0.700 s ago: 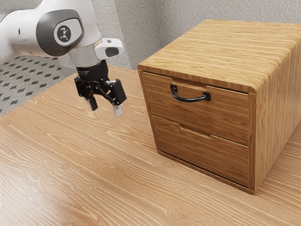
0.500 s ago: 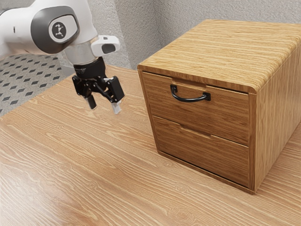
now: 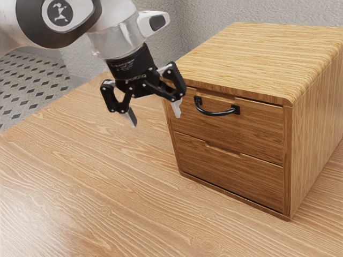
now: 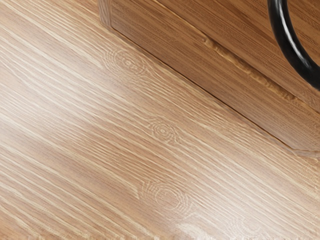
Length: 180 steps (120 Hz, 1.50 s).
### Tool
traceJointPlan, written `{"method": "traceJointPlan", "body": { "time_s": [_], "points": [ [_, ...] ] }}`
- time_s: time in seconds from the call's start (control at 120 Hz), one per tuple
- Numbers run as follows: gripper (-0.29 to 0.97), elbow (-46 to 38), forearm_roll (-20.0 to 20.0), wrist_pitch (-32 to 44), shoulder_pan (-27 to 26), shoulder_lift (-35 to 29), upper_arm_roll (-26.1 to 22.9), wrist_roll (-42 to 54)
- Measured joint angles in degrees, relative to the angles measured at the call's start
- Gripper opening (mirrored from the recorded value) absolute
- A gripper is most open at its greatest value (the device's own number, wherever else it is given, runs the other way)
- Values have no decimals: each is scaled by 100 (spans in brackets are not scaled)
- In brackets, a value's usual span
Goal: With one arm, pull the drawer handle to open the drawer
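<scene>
Black curved drawer handle (image 3: pixel 216 110) looks rigid and smooth; its middle seems best for gripping. My fingers (image 3: pixel 176 110) hang apart, just beside it.

Shows just a curved stretch of the handle (image 4: pixel 286 37) in the wrist view, rest cut off at the edge. Crops the cabinet (image 3: pixel 257 53) at the exterior view's right, the arm (image 3: pixel 69 16) at upper left. Hides part of the upper drawer (image 3: pixel 252 126) edge behind the jaws.

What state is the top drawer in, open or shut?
Shut: the top drawer sits level with the lower drawer, inside the cabinet frame. The open tool hangs short of the black handle.
</scene>
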Motion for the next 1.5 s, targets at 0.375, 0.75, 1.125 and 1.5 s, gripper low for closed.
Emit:
{"method": "traceJointPlan", "body": {
  "time_s": [0.375,0.75,1.125,1.5],
  "points": [
    [68,-322,203,801,-90,81,15,-2578],
    [68,-887,397,1910,355,-192,-2,-4026],
    [68,-1044,452,2423,-174,-243,-12,-4893],
    [68,-1219,463,2663,-204,-213,-21,-5386]
  ]
}}
